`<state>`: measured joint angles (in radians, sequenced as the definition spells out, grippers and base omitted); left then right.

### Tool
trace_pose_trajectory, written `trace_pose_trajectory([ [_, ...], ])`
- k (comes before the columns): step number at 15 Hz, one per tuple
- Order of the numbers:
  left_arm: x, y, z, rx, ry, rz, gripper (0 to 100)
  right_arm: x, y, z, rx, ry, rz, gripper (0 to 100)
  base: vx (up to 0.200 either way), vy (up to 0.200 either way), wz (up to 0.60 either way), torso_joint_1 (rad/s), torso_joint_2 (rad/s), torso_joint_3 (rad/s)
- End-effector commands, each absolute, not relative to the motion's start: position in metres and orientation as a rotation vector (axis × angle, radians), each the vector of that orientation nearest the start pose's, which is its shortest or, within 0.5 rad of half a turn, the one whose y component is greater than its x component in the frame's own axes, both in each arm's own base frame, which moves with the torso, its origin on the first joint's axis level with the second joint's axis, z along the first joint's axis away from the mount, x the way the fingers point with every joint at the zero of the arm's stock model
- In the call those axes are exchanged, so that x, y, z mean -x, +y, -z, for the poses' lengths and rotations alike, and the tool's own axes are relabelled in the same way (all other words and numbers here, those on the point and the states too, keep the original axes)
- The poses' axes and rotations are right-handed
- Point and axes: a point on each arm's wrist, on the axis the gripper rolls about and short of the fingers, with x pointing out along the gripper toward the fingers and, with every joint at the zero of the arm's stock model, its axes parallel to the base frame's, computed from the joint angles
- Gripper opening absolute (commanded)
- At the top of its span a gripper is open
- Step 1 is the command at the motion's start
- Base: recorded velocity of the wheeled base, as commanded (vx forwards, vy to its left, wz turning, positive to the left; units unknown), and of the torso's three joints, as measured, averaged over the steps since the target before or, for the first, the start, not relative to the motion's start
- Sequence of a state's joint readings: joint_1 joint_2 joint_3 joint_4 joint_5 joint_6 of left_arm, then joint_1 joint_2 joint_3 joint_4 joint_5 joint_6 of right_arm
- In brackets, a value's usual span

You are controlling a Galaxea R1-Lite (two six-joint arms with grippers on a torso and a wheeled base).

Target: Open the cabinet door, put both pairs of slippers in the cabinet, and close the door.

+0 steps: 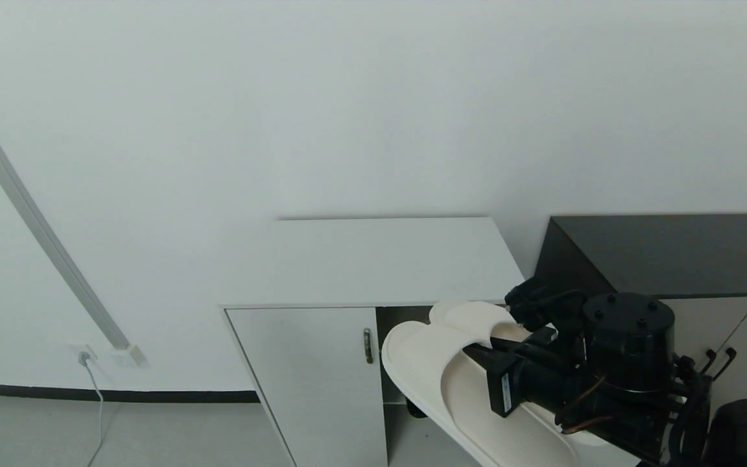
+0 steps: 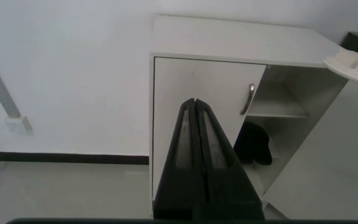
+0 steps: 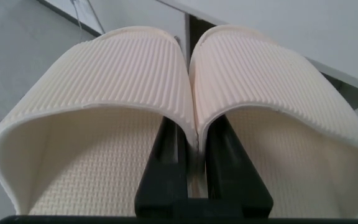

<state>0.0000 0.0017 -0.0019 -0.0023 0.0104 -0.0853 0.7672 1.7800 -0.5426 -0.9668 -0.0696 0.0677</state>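
Right gripper point(image 1: 477, 353) pinches cream slippers point(image 1: 425, 376), lower right; left gripper point(image 2: 195, 109) pressed together, empty. Feed toes level into cabinet point(image 1: 386, 259) opening.

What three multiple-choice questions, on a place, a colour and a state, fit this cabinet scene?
1. The dark object in the white cabinet lies: A on top; B below its shelf; C outside.
2. The ribbed foam slippers in the right gripper are: A cream; B black; C red.
3. The left gripper is: A open; B shut on a slipper; C shut, empty.
B: it sits under the shelf. A: both look cream. C: its fingers meet with nothing between.
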Motion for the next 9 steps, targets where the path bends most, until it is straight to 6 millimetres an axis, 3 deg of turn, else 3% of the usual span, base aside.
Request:
trace_pose_trajectory([
  [1, 0.0228, 0.0002, -0.0763, 0.086, -0.004, -0.011, 0, -0.2093, 0.2003, -0.1227, 0.053, 0.286, -0.687, 0, 0.0, 0.0, 0.0, -0.129, 0.3, 0.149],
  [9, 0.0227, 0.0002, -0.0761, 0.086, -0.001, -0.012, 0, -0.2061, 0.1984, -0.1199, 0.054, 0.281, -0.69, 0, 0.0, 0.0, 0.0, -0.161, 0.37, 0.204],
])
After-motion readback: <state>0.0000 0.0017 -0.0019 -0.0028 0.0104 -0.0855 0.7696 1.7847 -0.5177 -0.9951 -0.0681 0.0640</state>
